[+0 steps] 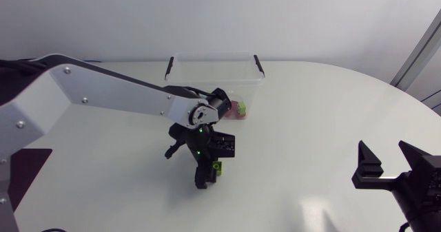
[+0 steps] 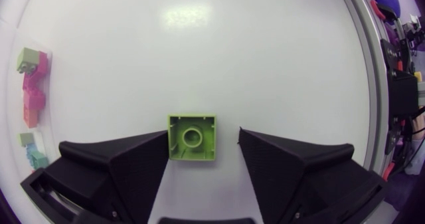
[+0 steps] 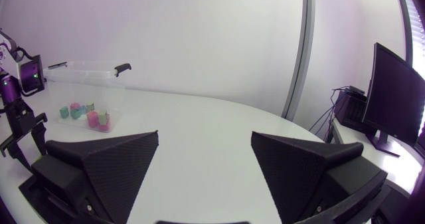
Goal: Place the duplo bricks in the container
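The left arm [image 1: 103, 94] had a broad silver-white link dotted with small dark screws, ending in a black joint [image 1: 200, 113] with a round grey cap, and small green lights [image 1: 200, 130] glowed on the black wrist beside it. The left gripper [image 2: 202, 141] and the right gripper [image 3: 204, 141] were matte black, each with two broad wedge-shaped fingers [image 3: 106, 164] of finely dimpled surface.

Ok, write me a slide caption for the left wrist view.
Green duplo brick, hollow side up on the white table, lying between the fingers of the open left gripper.
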Action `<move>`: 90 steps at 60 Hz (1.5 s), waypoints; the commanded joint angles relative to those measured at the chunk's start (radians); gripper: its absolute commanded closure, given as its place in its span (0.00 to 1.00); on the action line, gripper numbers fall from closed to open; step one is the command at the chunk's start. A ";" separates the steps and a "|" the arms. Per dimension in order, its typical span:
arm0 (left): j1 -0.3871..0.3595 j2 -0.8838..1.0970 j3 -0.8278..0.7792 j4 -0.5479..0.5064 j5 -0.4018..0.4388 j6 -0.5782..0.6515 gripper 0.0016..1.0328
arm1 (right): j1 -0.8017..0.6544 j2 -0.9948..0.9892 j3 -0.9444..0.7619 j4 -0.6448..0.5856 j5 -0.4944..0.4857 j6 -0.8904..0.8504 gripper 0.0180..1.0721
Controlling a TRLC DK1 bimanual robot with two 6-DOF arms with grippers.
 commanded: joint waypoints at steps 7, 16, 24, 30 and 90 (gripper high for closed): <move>0.033 0.020 0.101 -0.130 0.076 0.044 0.70 | -0.006 -0.009 -0.006 -0.027 0.005 -0.014 0.04; 0.075 -0.006 0.151 -0.170 0.133 0.030 0.74 | -0.006 -0.009 -0.006 -0.027 0.005 -0.014 0.04; 0.091 -0.021 0.144 -0.168 0.150 0.031 0.74 | -0.006 -0.009 -0.006 -0.027 0.005 -0.014 0.04; 0.092 -0.021 0.142 -0.164 0.151 0.030 0.74 | -0.006 -0.009 -0.006 -0.027 0.005 -0.014 0.04; 0.318 -0.021 0.590 0.215 -0.039 -0.484 0.72 | -0.006 -0.009 -0.006 -0.027 0.005 -0.014 0.04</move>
